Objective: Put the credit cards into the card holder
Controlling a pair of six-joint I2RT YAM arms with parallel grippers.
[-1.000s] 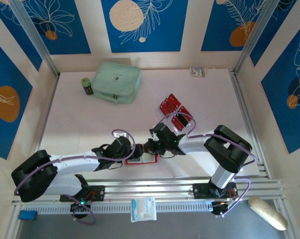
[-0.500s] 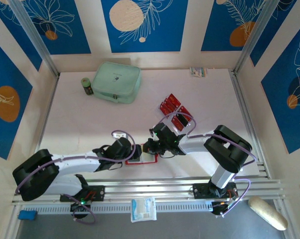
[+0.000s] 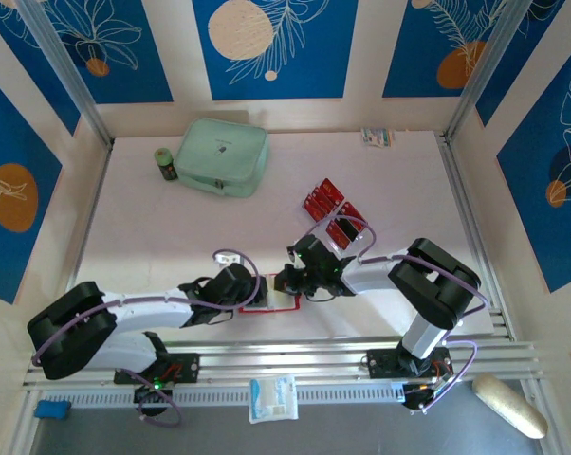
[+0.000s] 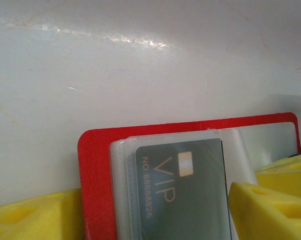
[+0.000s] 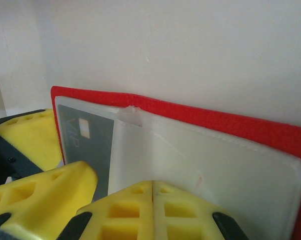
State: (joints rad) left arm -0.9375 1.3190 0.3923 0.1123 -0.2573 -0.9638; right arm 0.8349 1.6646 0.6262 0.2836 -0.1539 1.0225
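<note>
Card holder [image 4: 98,150] lies open flat near the table's [image 3: 172,227] front edge. Grey VIP card [image 4: 185,190] sits inside a clear sleeve [image 5: 200,160]. Other credit cards [image 3: 331,212] lie in a pile further back.

Step, as judged: first card seated. Next move calls for letting go and fetching another card.

Left gripper [image 4: 155,212] is spread wide, straddling the holder's card end. Right gripper [image 5: 153,197] has its tips pressed together, resting on the other, empty sleeve; nothing seen pinched.

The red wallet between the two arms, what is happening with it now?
Both arms work on the open card holder. The left gripper has its jaws spread around the part where one dark VIP card sits in a clear sleeve. The right gripper has its jaws together at the other, empty sleeve; whether they pinch it is unclear. The other credit cards lie in a pile farther back.
</note>
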